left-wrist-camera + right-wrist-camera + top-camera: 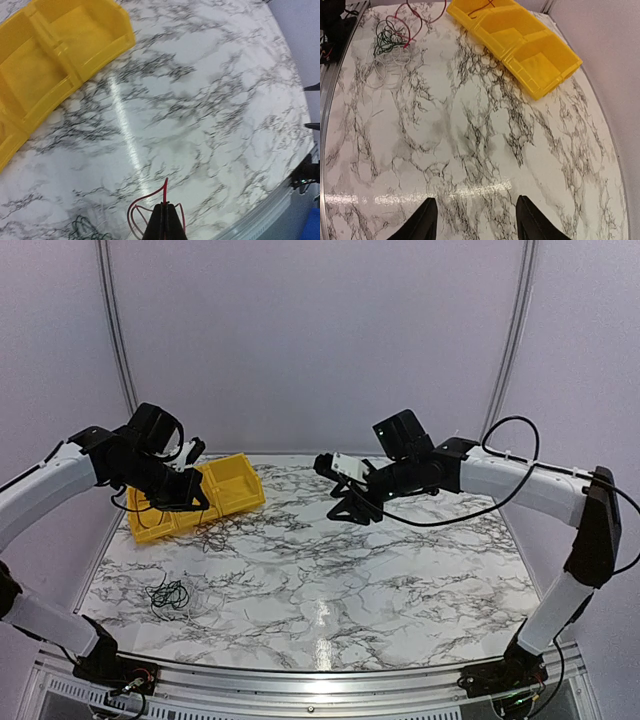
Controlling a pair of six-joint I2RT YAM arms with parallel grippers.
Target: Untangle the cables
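Left end effector (165, 212) clenched on 1 red wire (165, 192), with the cables (168, 593) on the worktop (400, 580) below it toward the near edge; right end effector (477, 220) released, well apart.

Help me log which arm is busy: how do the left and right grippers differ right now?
The left gripper is shut; the right gripper is open, fingers wide apart. The left gripper pinches a red wire; the right gripper holds nothing. The left gripper hangs by the yellow bin, the right gripper over the far middle of the table. Both are raised off it.
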